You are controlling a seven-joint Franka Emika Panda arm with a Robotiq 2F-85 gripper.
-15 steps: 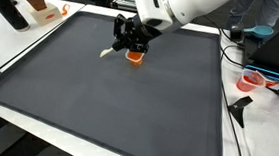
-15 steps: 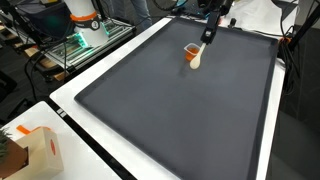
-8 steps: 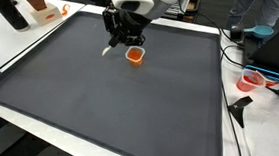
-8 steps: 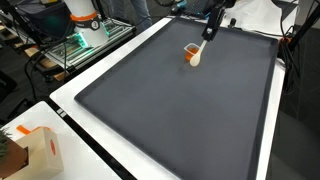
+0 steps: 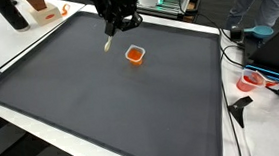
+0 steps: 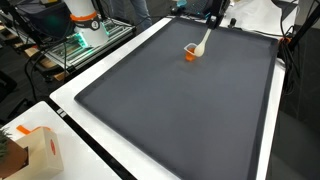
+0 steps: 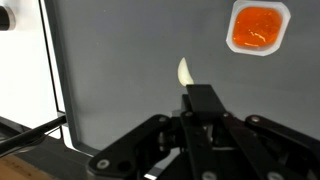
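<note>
My fingers (image 7: 200, 103) were closed narrow on the handle of a pale spoon (image 7: 185, 72). Its long axis ran straight out from them, with the bowl end pointing away from the wrist. In an exterior view the spoon (image 5: 108, 43) hung steeply, bowl lowest. It was in the air above the dark mat (image 5: 101, 101) on the desk (image 5: 2, 49) and apart from the orange cup (image 5: 135, 54). In an exterior view the spoon (image 6: 202, 42) slanted down until its bowl seemed to meet the cup (image 6: 189, 55). The other exterior view showed the gap between them, and so did the wrist view, with the cup (image 7: 260, 27) off toward the picture's corner.
</note>
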